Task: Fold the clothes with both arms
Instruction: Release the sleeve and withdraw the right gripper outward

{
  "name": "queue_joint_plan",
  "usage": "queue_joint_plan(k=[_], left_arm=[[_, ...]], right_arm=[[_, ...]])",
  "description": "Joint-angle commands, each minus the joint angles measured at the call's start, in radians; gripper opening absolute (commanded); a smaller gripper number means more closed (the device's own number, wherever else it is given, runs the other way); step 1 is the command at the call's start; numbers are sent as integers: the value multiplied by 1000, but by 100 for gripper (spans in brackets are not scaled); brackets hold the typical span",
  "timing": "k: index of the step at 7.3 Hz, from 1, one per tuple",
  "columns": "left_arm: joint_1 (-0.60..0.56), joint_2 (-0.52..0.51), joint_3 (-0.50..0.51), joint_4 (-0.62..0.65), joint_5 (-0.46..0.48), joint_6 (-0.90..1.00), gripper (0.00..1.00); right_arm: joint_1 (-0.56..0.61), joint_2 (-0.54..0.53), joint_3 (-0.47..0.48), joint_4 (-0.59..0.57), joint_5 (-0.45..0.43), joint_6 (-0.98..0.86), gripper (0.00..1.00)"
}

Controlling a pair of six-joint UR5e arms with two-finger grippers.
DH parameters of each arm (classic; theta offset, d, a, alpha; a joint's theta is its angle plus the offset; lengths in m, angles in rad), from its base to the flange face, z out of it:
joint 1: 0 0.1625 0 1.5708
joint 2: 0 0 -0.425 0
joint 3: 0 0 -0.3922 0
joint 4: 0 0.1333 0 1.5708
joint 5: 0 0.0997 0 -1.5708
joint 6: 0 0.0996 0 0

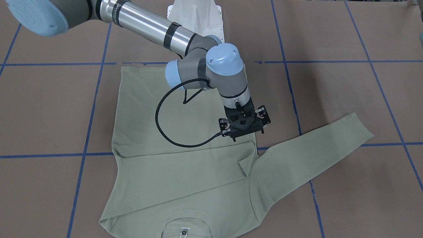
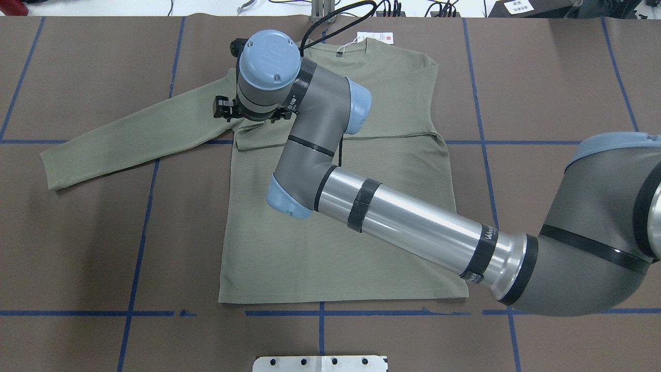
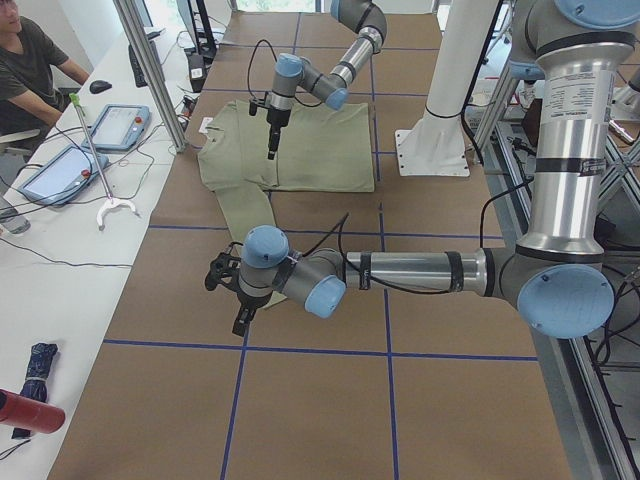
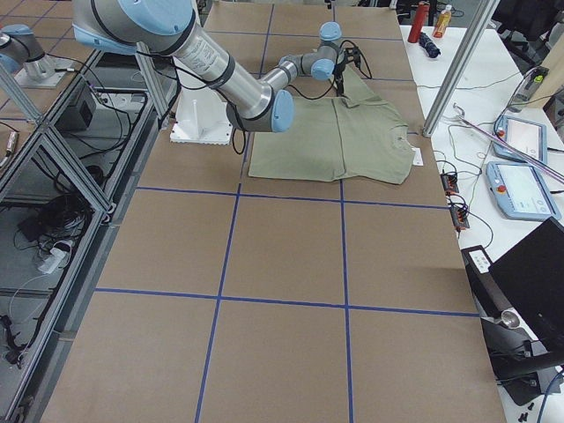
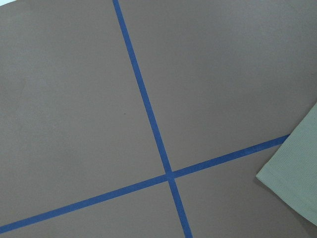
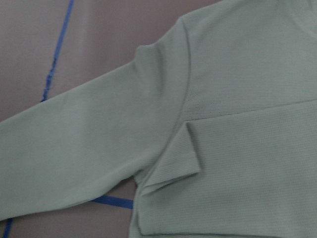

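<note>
The sage-green shirt (image 2: 335, 232) lies flat on the counter (image 2: 542, 77), about midway along the edge farthest from the robot. Its neck and white hang tag (image 2: 375, 37) sit almost at that edge, and the hem points back toward the robot's edge. 1 sleeve (image 1: 185, 172) already lies folded across the chest. The other sleeve (image 2: 134, 134) stretches out toward the counter's end on the robot's left.

The right pincer (image 1: 244, 129) hangs over the armpit of the outstretched sleeve, just beside the folded sleeve's cuff. Its fingers show below the wrist, spread apart, so it's released. The left pincer (image 3: 238, 318) hovers well above the bare counter. I only see it from the side, but it's released too.

The knit looks light and limp, and I'd expect it to sag and stretch if dragged. I'd take the cuff with 1 pincer and the shoulder seam with the other. I'd lift rather than slide, so the sleeve lying on the chest doesn't shift.
</note>
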Motion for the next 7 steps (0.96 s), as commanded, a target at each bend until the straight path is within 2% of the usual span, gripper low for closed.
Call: queue_joint_plan(k=[1, 2, 3, 4, 5, 7], left_arm=[[198, 20, 15, -270, 82, -477, 100], [280, 54, 17, -365, 167, -613, 100], [344, 56, 18, -374, 228, -737, 100], [390, 56, 17, -377, 282, -852, 100], [408, 56, 18, -377, 302, -876, 100], [440, 53, 41, -377, 380, -875, 100]], right_arm=[[93, -136, 219, -298, 91, -72, 100], [153, -211, 286, -368, 138, -118, 100], [210, -297, 366, -449, 183, -210, 100], [271, -424, 485, -509, 201, -341, 100], [335, -518, 543, -514, 237, -475, 100], [426, -643, 586, -500, 338, -619, 100]])
